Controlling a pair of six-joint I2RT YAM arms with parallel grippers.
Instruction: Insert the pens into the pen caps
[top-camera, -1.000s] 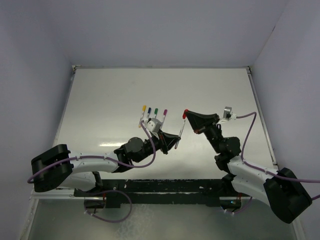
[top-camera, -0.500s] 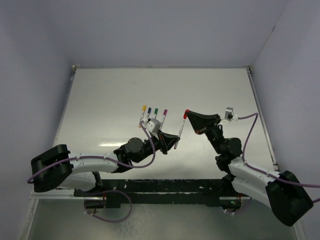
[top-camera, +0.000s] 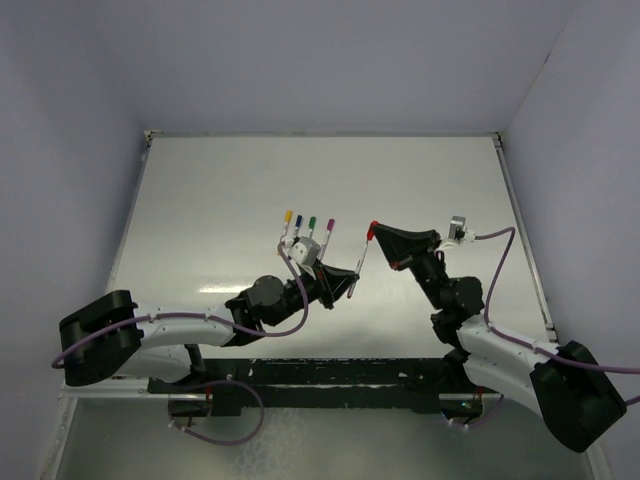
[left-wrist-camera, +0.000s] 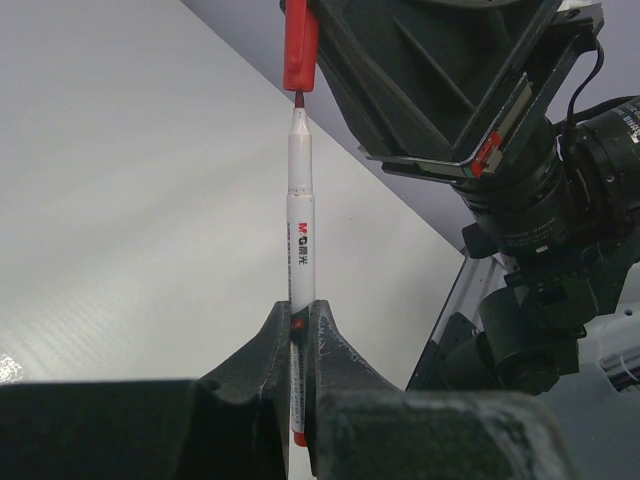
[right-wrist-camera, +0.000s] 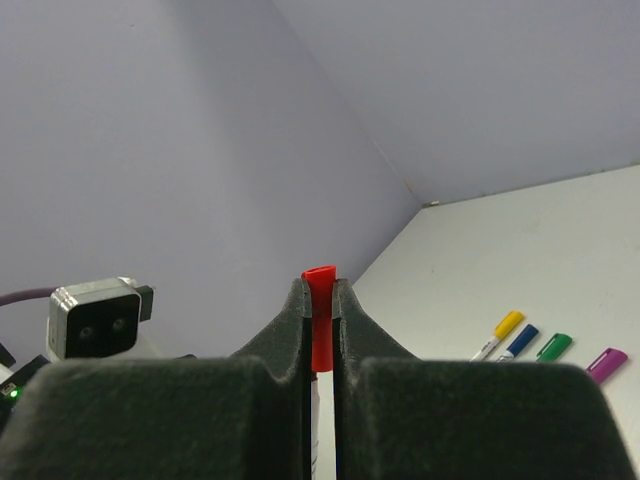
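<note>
**Status: four of five pens capped, fifth in progress.**

1. Completed work. Four pens lie side by side on the bench, beyond the left jaws and well apart from both sets of jaws. Each appears to carry its cap: yellow cap, blue cap, green cap, purple cap. How firmly the caps are seated is too small to tell.

2. Work in hand.
   - The left jaws are pressed onto the lower barrel of the fifth pen. Most of the barrel and the writing tip project out past the jaw tips.
   - The right jaws are pinching the red cap at their tips, its closed end standing proud of them.
   - Both items are held above the bench, between the two sets of jaws. The pen tip is at the mouth of the red cap and roughly in line with it. The white shoulder of the barrel is fully outside the cap.

3. Remaining work, as judged. Push pen and red cap together along the barrel axis until the cap seats, then set the pen down.
</note>
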